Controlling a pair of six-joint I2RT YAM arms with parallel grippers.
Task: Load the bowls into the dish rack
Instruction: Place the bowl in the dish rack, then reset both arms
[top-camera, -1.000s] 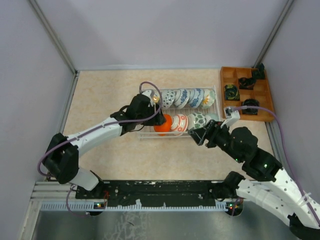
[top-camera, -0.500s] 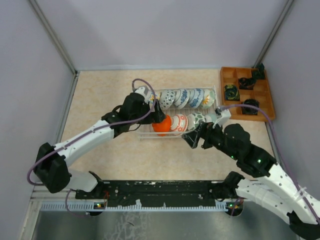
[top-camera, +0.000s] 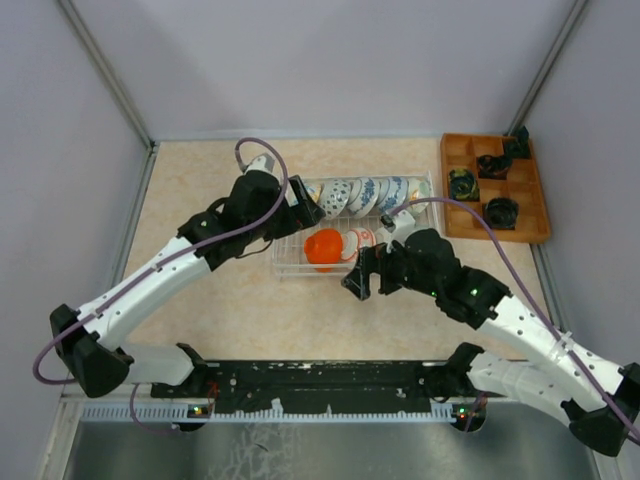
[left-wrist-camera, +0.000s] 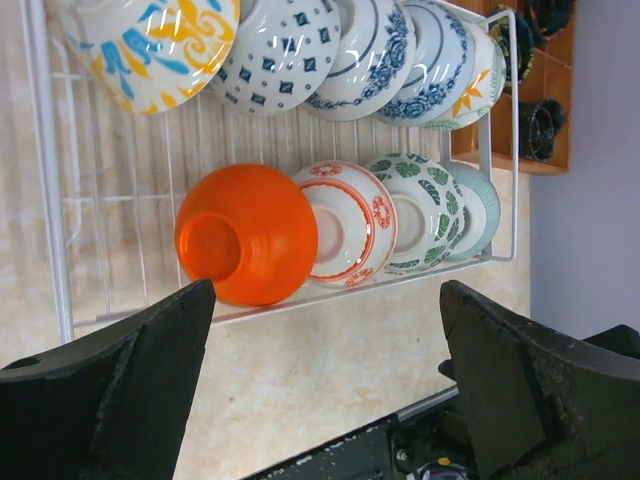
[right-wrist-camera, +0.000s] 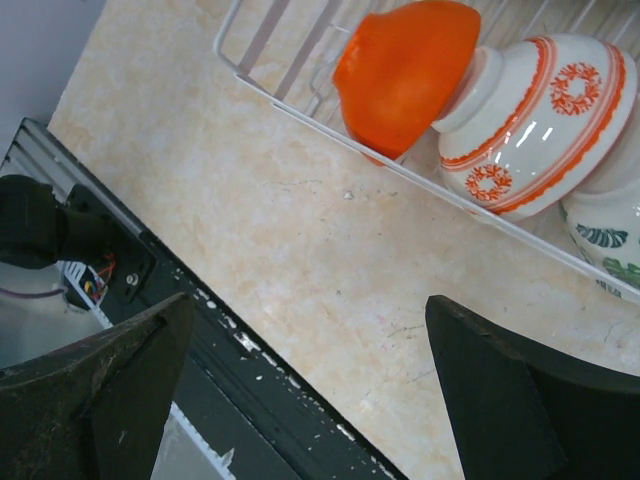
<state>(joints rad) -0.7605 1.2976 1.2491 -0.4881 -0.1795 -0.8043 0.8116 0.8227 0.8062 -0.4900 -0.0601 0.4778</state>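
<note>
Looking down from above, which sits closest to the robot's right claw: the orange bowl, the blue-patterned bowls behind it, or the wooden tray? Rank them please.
From the right gripper, nearest first:
1. Orange bowl: front row of the rack, just to the gripper's left.
2. Blue-patterned bowls: back row, beyond the gripper.
3. Wooden tray: outside the rack, far right.

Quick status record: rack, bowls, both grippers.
rack: nine bowls on edge, in two rows
back row: five
front row: four, orange bowl at the left end
left gripper: open, empty, over the rack's left end
right gripper: open, empty, over the table by the rack's front edge
bowls outside rack: none seen
</note>
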